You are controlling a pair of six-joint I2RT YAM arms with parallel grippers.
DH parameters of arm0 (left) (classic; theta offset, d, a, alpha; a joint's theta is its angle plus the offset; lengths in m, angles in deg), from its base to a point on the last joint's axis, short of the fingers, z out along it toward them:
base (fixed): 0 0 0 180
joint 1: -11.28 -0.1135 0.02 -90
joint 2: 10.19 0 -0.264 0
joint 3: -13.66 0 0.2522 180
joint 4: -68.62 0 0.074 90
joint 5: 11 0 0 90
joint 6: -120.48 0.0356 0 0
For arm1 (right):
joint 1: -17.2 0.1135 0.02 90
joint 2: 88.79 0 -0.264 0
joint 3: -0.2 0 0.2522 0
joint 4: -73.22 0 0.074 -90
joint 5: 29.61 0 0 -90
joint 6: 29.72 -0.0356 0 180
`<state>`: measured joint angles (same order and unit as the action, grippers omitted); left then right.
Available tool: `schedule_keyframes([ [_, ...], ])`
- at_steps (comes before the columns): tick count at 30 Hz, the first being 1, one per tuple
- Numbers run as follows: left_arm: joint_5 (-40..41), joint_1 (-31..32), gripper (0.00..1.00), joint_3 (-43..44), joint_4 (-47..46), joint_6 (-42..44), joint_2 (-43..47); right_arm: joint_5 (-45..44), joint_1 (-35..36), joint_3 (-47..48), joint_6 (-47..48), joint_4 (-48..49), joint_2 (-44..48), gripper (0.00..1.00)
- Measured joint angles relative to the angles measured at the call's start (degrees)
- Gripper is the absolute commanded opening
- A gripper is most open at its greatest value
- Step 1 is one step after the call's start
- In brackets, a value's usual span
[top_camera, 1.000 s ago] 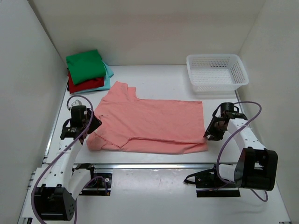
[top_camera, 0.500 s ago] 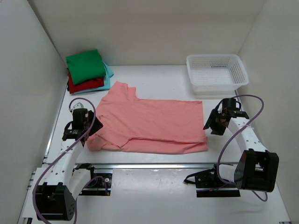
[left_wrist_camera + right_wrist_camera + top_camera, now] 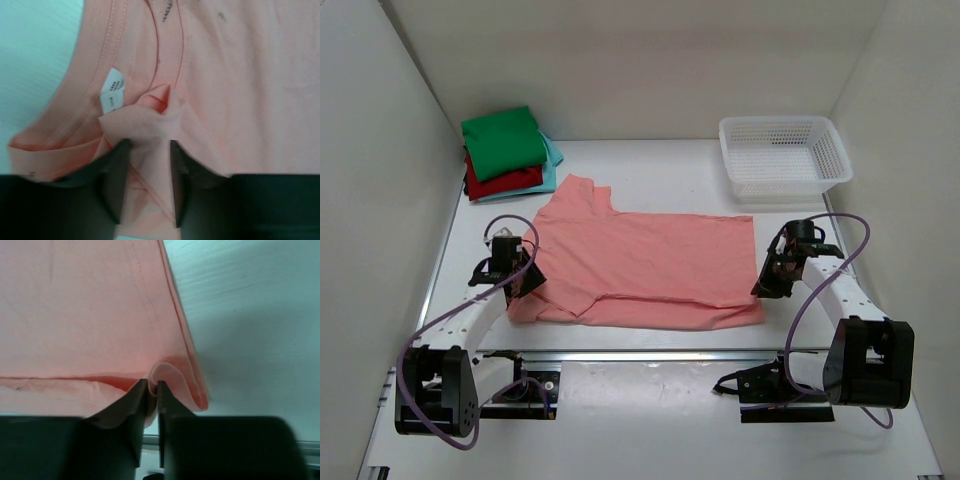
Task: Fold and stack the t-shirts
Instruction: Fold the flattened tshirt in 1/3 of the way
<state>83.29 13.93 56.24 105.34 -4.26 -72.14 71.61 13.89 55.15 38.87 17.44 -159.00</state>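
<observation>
The salmon-pink t-shirt [image 3: 650,265] lies spread flat on the table, its near edge folded over. My left gripper [image 3: 525,278] is at its left edge near the sleeve. In the left wrist view the gripper [image 3: 149,145] has a bunched ridge of the shirt [image 3: 235,90] between its still open fingers, beside a white label [image 3: 112,95]. My right gripper [image 3: 765,285] is at the shirt's near right corner. In the right wrist view it [image 3: 153,387] is shut on a fold of the hem [image 3: 175,375]. The folded green [image 3: 503,140], red [image 3: 505,182] and light teal [image 3: 552,160] shirts are stacked at the back left.
A white mesh basket [image 3: 782,155] stands at the back right. White walls enclose the table on the left, back and right. A metal rail [image 3: 640,354] runs along the near edge in front of the arm bases.
My left gripper moved down onto the shirt's left edge and began closing on cloth. My right gripper lifted away slightly, then came back to the near right corner and pinched the hem.
</observation>
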Motion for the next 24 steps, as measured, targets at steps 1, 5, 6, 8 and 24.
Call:
schedule_keyframes([
  [1,-0.1,0.2,0.16,0.0,-0.8,-0.3,-0.5,0.3,0.1,-0.1,-0.2,0.0,0.0,0.00],
  [5,-0.3,0.2,0.00,0.0,-2.5,0.1,-0.9,1.3,0.2,-0.1,-0.7,0.0,-0.1,0.00],
  [6,-0.2,0.2,0.00,0.2,-2.4,0.2,-0.9,1.6,0.2,-0.1,-0.9,-0.1,-0.1,0.00],
  [8,0.8,0.2,0.00,0.9,-1.7,0.3,-0.7,1.9,-0.3,0.0,-1.1,-0.3,-0.1,0.00],
  [24,5.7,-1.5,0.15,7.2,-0.7,1.1,1.4,-0.3,-4.0,4.9,-3.5,-4.0,-4.9,0.30],
])
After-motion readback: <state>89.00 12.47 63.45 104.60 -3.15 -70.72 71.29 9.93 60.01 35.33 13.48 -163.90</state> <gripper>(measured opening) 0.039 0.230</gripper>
